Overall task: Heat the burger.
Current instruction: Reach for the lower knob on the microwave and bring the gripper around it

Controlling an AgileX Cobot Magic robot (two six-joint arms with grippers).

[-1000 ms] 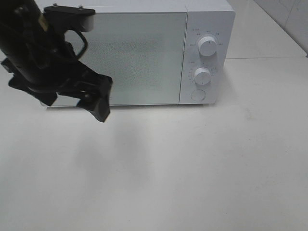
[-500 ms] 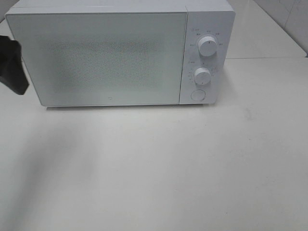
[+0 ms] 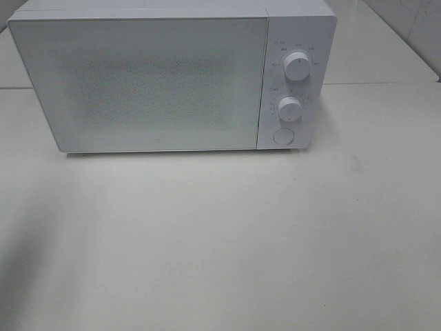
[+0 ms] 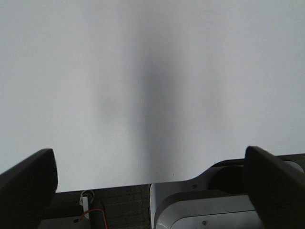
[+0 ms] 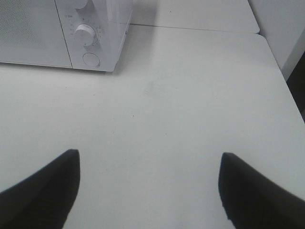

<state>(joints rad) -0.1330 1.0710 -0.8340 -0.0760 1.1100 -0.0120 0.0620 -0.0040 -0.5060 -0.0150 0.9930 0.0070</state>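
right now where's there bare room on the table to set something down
The table is bare across the whole stretch in front of the microwave, from its base to the near edge of the high view. Another free patch lies to its right in that view, beside the dials. Only the back is taken, by the microwave itself.

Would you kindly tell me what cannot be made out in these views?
Burger: in no view; exterior high, the shut microwave door hides the inside.
Markings around the upper knob and lower knob: exterior high, too small and blurred.
Upper knob: right wrist, cut off by the picture's edge.
Arms: outside exterior high; wrist views show only the tips of the open left gripper and right gripper.
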